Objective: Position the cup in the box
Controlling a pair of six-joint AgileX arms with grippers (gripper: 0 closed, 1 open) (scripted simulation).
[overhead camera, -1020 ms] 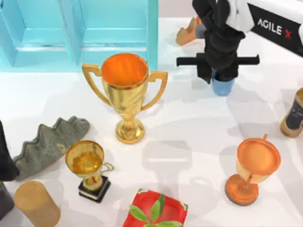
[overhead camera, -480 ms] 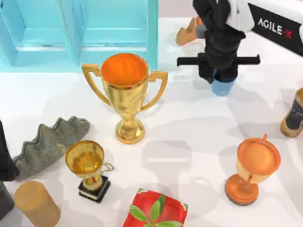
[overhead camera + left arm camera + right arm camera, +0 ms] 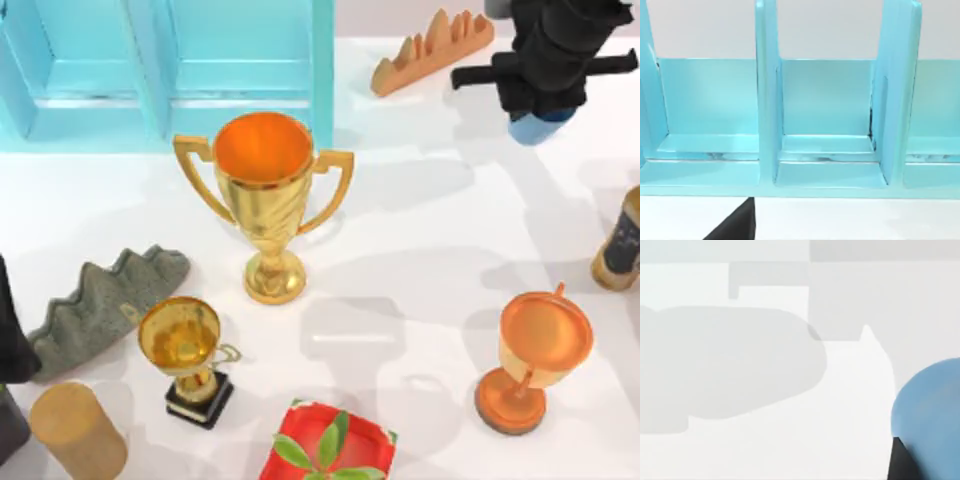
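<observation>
Since half a second ago, the right gripper point(image 3: 540, 100) has carried the cup point(image 3: 538, 127) up and toward the table's far right corner, uncovering the orange toothed rack point(image 3: 430, 52) it was hiding. Its fingers pinch the small blue cup, whose base pokes out beneath the black hand; the right wrist view shows the cup point(image 3: 930, 410) close against the gripper, above the white table point(image 3: 765, 440). The cup hangs well apart from the turquoise box point(image 3: 170, 70), on its right. The left arm point(image 3: 12, 340) is parked at the left edge, near the box's front; whether its fingers are spread I cannot tell.

By count: two gold trophies, a large two-handled one point(image 3: 265, 195) just before the box and a small one point(image 3: 188, 355) nearer; one orange goblet point(image 3: 535, 355); one grey toothed rack point(image 3: 100, 305); one tan cylinder point(image 3: 78, 432); one red box with leaves point(image 3: 330, 445); one brown bottle point(image 3: 622, 245).
</observation>
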